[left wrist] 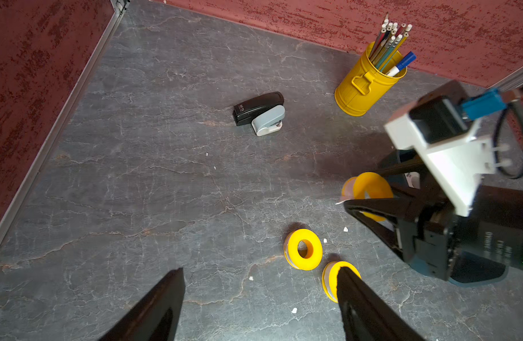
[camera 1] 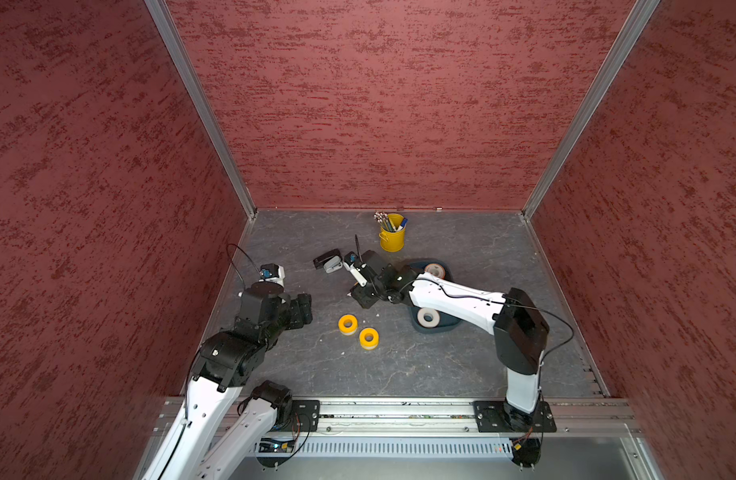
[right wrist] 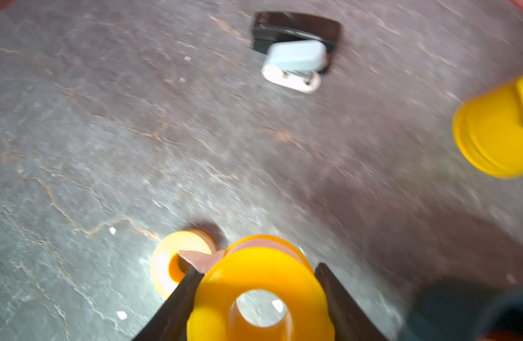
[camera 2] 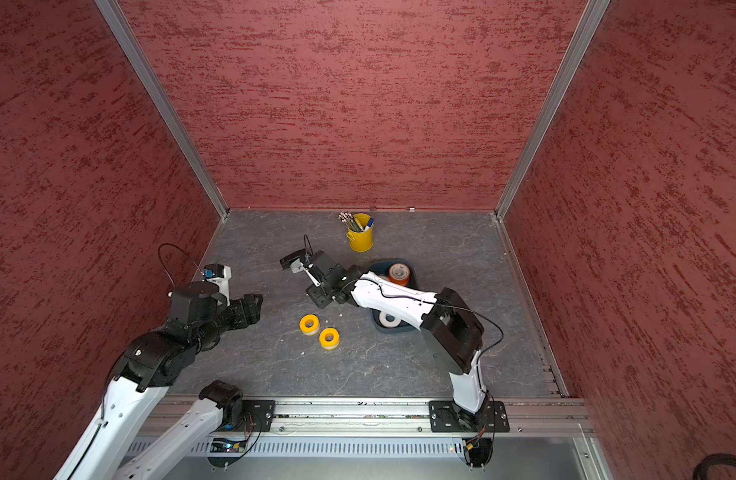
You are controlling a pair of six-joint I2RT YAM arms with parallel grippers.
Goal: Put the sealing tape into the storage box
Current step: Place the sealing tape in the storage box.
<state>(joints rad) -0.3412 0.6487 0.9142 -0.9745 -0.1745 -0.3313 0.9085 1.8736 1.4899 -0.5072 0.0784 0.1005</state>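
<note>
A held yellow roll (right wrist: 260, 295) of sealing tape is being clamped between the two fingers of the right gripper (right wrist: 257, 271). One finger is pressing on each side of it. Its centre hole is being turned toward the wrist camera, and a loose tab of tape is sticking out at its edge. In the left wrist view the roll is being carried at the gripper's tip, apparently clear of the table (left wrist: 165, 177), though blur in the right wrist view is making that hard to confirm.

The roll is being held outside the storage box (camera 1: 434, 330), on the robot's left of it, between the stapler-like tool (camera 1: 328, 261) and two loose rolls. These are a second yellow roll (camera 1: 348, 324) and a third yellow roll (camera 1: 369, 338), and they are lying flat on the table just beside each other.

The middle of the storage box is being hidden by the right arm, which is reaching across it. An orange-sided roll (camera 2: 398, 273) is showing at the box's far end and a white-faced roll (camera 2: 389, 319) at its near end.

The left gripper (left wrist: 260, 283) is being held with its fingers wide apart and nothing between them, above the table near the third yellow roll. A pen bucket (camera 1: 392, 239) is standing upright by the back wall.
</note>
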